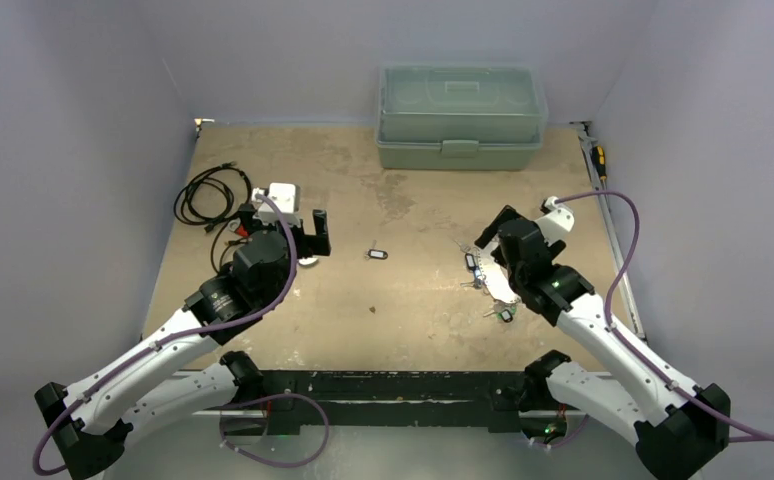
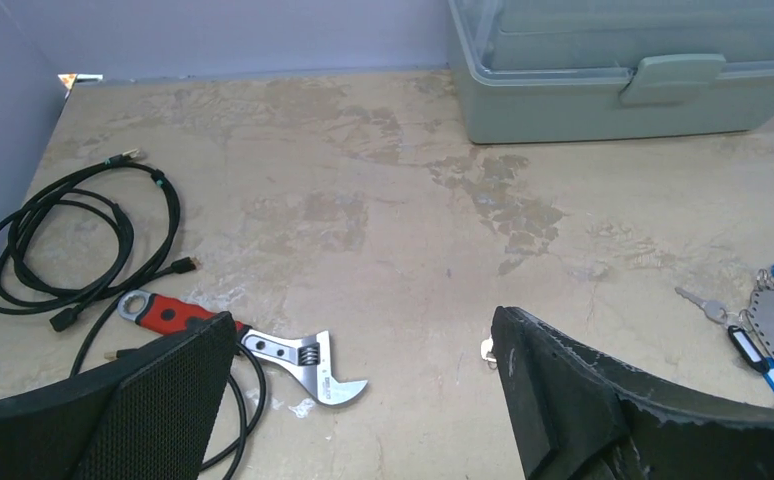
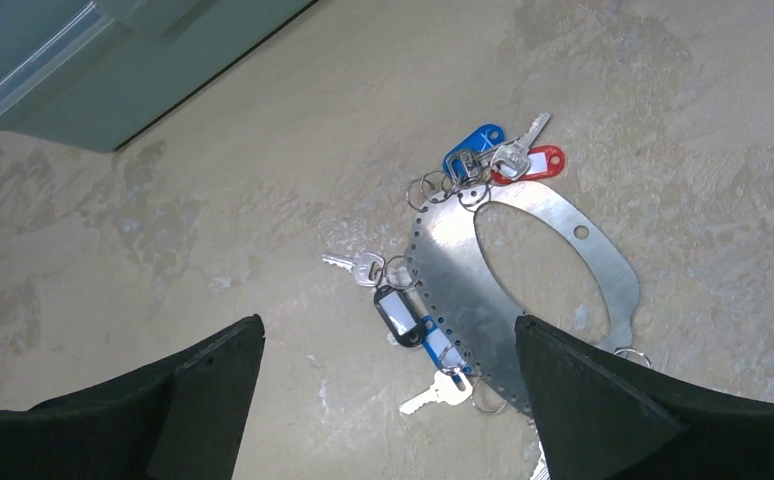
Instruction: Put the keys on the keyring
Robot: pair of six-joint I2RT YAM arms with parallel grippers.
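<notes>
**Items.** The pale green lidded plastic toolbox (image 1: 461,118) stands shut at the far edge. The left gripper (image 2: 363,330) is in front of the toolbox and off to its left, jaws spread wide and empty. The right gripper (image 3: 388,325) is in front of the toolbox's right half, also spread and empty, poised over the flat silvery oval keyring (image 3: 443,255). The keyring lies well apart from the toolbox. Several small silvery keys (image 3: 363,268) with red, blue and dark tags hang from its perforated rim on small split rings. One dark-tagged loose key (image 1: 376,254) lies alone in front of the toolbox's left end.

**Risks.**
- The keyring is thin and lies flat, so fingers may skid across it rather than catch an edge.
- A shove would drag the attached keys with it.
- The loose key is small and flat, and likely to slip or twist in a pinch.
- Threading its ring calls for fine alignment.

**Room and surface.** Plain grey walls (image 1: 83,100) close three sides. The tan tabletop (image 1: 413,200) is worn, blotched and scuffed.
</notes>
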